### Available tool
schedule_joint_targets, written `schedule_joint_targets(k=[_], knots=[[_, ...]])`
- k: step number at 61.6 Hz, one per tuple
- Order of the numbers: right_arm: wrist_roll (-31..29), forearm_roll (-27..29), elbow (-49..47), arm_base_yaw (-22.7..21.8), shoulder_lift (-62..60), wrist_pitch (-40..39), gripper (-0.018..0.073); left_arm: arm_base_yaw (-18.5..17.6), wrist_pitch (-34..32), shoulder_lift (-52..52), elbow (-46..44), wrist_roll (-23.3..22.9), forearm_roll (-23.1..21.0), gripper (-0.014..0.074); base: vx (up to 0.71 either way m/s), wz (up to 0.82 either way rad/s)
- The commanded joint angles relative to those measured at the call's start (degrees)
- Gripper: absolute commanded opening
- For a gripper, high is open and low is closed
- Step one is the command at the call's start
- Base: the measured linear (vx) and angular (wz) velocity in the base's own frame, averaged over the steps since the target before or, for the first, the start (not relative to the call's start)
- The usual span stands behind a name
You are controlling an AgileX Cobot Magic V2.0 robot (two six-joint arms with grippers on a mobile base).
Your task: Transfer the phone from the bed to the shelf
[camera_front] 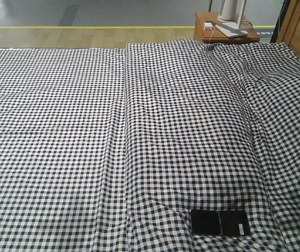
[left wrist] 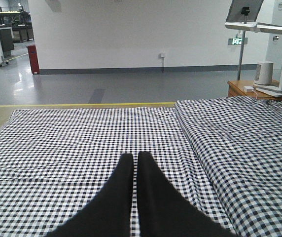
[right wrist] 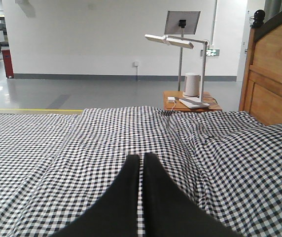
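Here, the phone lay flat on the bed, near the lower edge of the front view and right of centre, its white label at its right end. The gingham cloth around it was creased, and nothing touched it.

The left tool hovered over the cloth with its two dark fingers pressed together and nothing between them. The right tool was held the same way, closed and empty. Neither wrist view showed the phone, and neither tool appeared in the front view, so how near either was to the phone could not be told.

A small brown table carrying a lamp stood past the far end of the bed. Shelves showed in the far background of the wrist views.

By this evidence the task was at its start: the phone had not yet been grasped, and reaching, lifting, carrying and placing all remained.
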Motion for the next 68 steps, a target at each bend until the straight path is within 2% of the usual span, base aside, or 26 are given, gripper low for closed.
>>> schedule_joint_targets(k=[1, 23, 38, 49, 68], knots=[[0.0, -0.2, 0.4, -0.3, -0.7, -4.3, -0.0006, -0.4, -4.1, -0.4, -1.4, -0.5, -0.6, 0.0001, 0.00, 0.00], [-0.1, -0.5, 0.4, -0.3, -0.7, -7.1, -0.0006, -0.4, -4.1, -0.4, -1.4, -0.5, -0.6, 0.0001, 0.00, 0.00], [-0.9, -0.5, 0.4, -0.3, -0.7, -12.5, -0.0006, -0.4, -4.1, -0.4, -1.4, -0.5, -0.6, 0.0001, 0.00, 0.00], [-0.9, -0.3, 0.2, -0.3, -0.7, -21.2, -0.0006, -0.4, -4.1, -0.4, -1.4, -0.5, -0.6, 0.0001, 0.00, 0.00], [-3.1, 0.0, -10.2, -0.3, -0.7, -22.5, -0.0006, -0.4, -4.1, -0.4, -1.4, -0.5, -0.6, 0.0001, 0.00, 0.00]])
